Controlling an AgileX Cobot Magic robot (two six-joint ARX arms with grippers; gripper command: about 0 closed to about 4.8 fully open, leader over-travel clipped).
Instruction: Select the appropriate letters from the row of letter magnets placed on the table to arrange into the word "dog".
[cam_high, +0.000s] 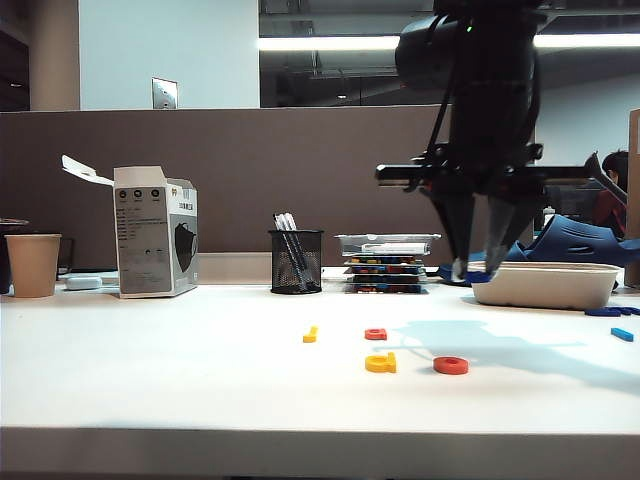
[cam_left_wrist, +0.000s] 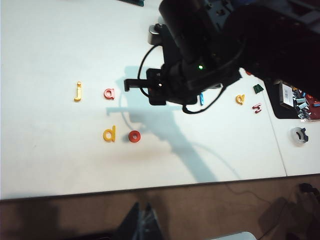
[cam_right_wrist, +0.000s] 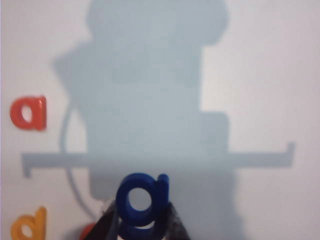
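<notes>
Aloft, right end effector (cam_high: 478, 268) pinching blue g (cam_right_wrist: 142, 200); left unseen

At the far left I am seeing a paper cup (cam_high: 33, 265) standing upright, and beside it a white carton (cam_high: 155, 232) sitting with its top flap hanging open. A black mesh pen cup (cam_high: 296, 261) is holding several pens. Just to its right a stack of flat trays (cam_high: 386, 262) is sitting under a clear lid. A shallow cream tray (cam_high: 545, 284) is lying further right, with a blue foam clog (cam_high: 580, 242) resting behind it.
</notes>
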